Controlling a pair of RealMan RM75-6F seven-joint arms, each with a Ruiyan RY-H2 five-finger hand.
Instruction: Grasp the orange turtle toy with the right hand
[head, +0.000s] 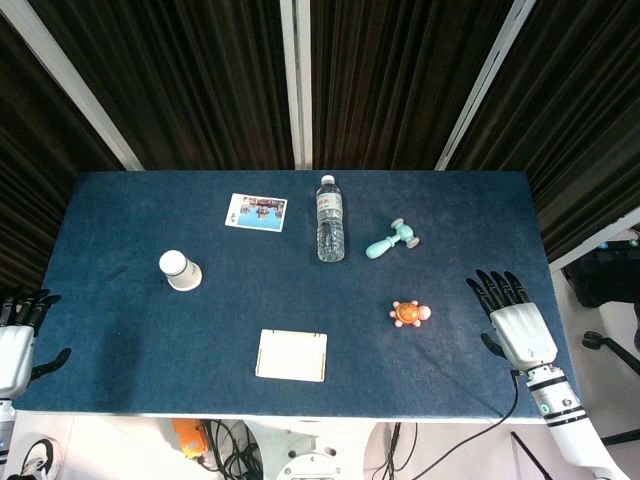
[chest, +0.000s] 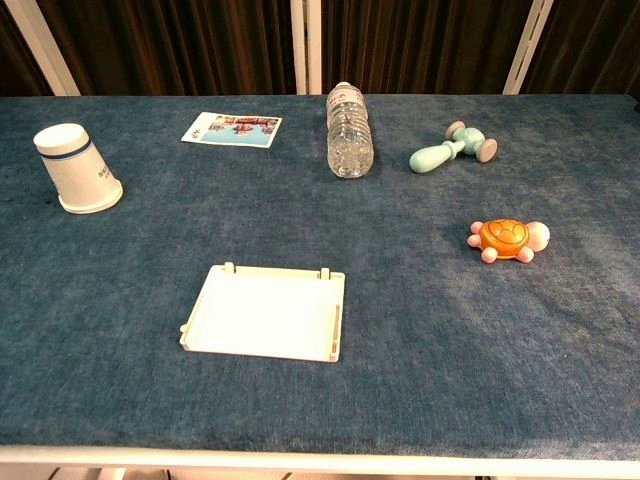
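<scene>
The orange turtle toy (head: 409, 314) (chest: 507, 240), with pink feet and head, lies on the blue table right of centre. My right hand (head: 515, 318) rests over the table's right side, palm down with fingers spread, roughly a hand's width right of the turtle and holding nothing. My left hand (head: 18, 335) hangs at the table's front left edge, fingers apart and empty. Neither hand shows in the chest view.
A clear water bottle (head: 330, 218) (chest: 348, 130) lies at the middle back, a teal roller toy (head: 392, 240) (chest: 452, 148) to its right. A white paper cup (head: 180, 270) (chest: 76, 169), a picture card (head: 256, 212) (chest: 232, 129) and a cream flat tray (head: 291, 355) (chest: 267, 312) lie further left.
</scene>
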